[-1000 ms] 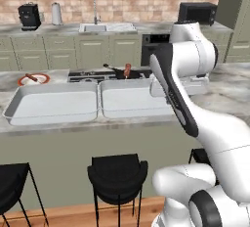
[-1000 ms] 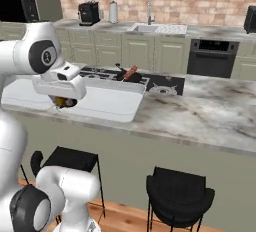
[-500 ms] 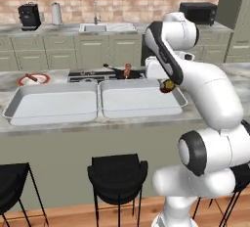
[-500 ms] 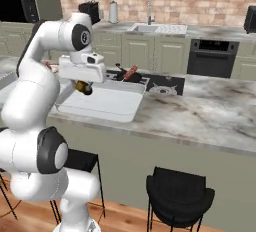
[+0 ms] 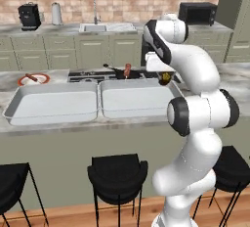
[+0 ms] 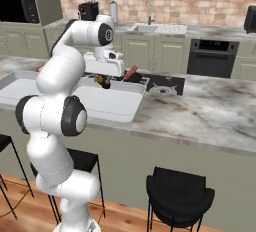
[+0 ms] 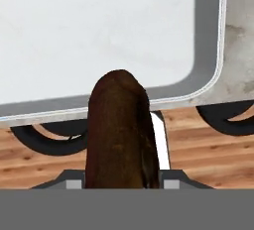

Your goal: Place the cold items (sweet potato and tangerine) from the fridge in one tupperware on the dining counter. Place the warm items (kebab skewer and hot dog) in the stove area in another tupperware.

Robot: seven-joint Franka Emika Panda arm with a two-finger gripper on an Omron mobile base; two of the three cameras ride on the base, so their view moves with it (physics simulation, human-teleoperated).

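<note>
My gripper is shut on the sweet potato, a dark brown lump hanging just above the right end of the right tupperware. From the right base the gripper and sweet potato hang over that tray. In the hand view the sweet potato fills the space between the fingers, over the tray's rim near a rounded corner. A second tupperware lies to the left on the dining counter. The tangerine and the fridge are out of view.
Behind the trays lies the black stove with a reddish-brown sausage-like item on a pan. A round orange-rimmed plate sits at the counter's far left. Black stools stand below the counter's near edge.
The arm has swung upright and carried the sweet potato farther over the counter, from the tray's near side to its right end. The grip has not changed.
</note>
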